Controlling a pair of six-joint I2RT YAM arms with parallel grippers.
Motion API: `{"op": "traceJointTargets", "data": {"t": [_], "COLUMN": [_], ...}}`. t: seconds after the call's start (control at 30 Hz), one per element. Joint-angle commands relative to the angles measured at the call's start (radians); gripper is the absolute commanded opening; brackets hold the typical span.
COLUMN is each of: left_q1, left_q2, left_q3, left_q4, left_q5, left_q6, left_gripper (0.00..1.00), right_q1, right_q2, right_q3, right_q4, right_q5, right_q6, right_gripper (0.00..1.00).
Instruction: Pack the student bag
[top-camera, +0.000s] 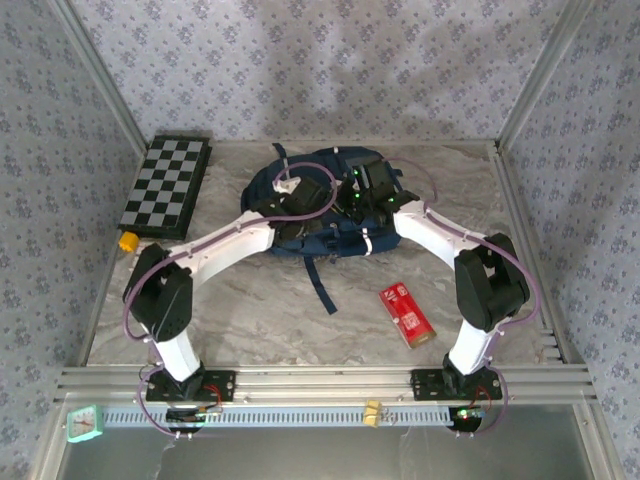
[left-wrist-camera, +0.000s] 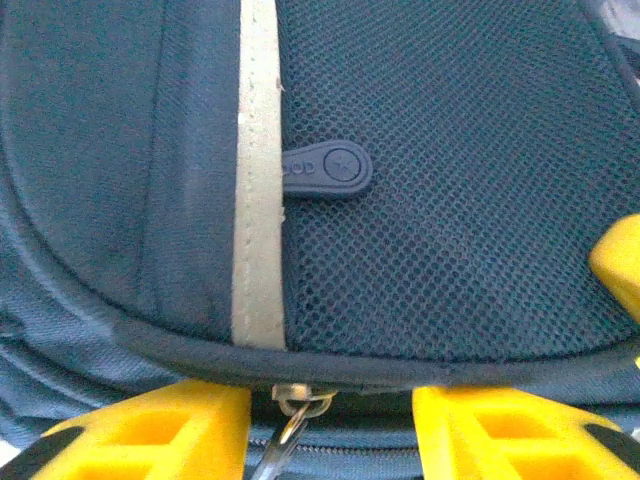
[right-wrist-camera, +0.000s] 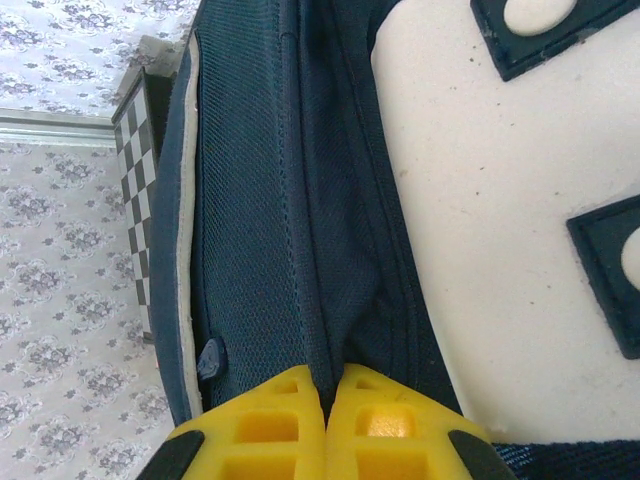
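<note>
Close-up, wrist cams: left gripper (left-wrist-camera: 332, 405) apart astride zip pull (left-wrist-camera: 291, 418); right gripper (right-wrist-camera: 326, 388) clamps student bag (right-wrist-camera: 300, 200) fold.

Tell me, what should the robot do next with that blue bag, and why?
Probably close the left gripper on the metal zipper pull: it hangs between the open yellow fingers, while the right gripper pinches the student bag fabric, apparently steadying it.

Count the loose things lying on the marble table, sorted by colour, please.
Navy blue: 1 (student bag)
Black and white: 1 (chessboard)
Red: 1 (flat packet)
Yellow: 1 (small object)
Total: 4
</note>
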Motion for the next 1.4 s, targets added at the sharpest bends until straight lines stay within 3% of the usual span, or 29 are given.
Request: {"op": "traceJointTargets", "data": {"t": [0.0,0.27,0.33,0.37,0.47,0.67,0.83,0.93,1.1,1.23,1.37], "left_q1": [0.011,0.048,0.056,0.060,0.077,0.111,0.139,0.105,-0.041,-0.081,-0.075], "left_q2": [0.022,0.019,0.002,-0.009,-0.039,-0.137,-0.196,-0.201,-0.119,-0.019,0.026], "left_q3": [0.035,0.017,0.008,0.003,-0.007,-0.094,-0.139,-0.141,-0.071,0.035,0.089], "left_q4": [-0.023,-0.036,-0.030,-0.025,-0.039,-0.074,-0.067,-0.045,0.086,0.100,0.092], "left_q5": [0.009,-0.034,-0.035,-0.028,0.015,-0.017,0.091,0.189,0.321,0.334,0.303], "left_q6": [0.035,0.050,0.081,0.107,0.176,0.310,0.339,0.323,0.225,0.209,0.237], "left_gripper": [0.41,0.18,0.10,0.00,0.00,0.00,0.00,0.00,0.00,0.00,0.00], "right_q1": [0.004,0.000,-0.006,-0.013,-0.043,-0.121,-0.163,-0.182,-0.190,-0.199,-0.224], "right_q2": [-0.007,-0.015,-0.018,-0.020,-0.022,-0.016,0.056,0.124,0.286,0.319,0.232], "right_q3": [0.019,0.015,0.012,0.007,0.003,0.045,0.201,0.318,0.565,0.636,0.535], "right_q4": [0.075,0.053,0.042,0.040,0.026,-0.069,-0.213,-0.286,-0.427,-0.506,-0.551], "right_q5": [-0.045,-0.048,-0.049,-0.057,-0.090,-0.176,-0.228,-0.233,-0.243,-0.281,-0.339], "right_q6": [0.011,-0.011,-0.022,-0.025,-0.057,-0.159,-0.300,-0.366,-0.456,-0.524,-0.516], "right_gripper": [0.00,0.00,0.00,0.00,0.00,0.00,0.00,0.00,0.01,0.25,0.47]}}
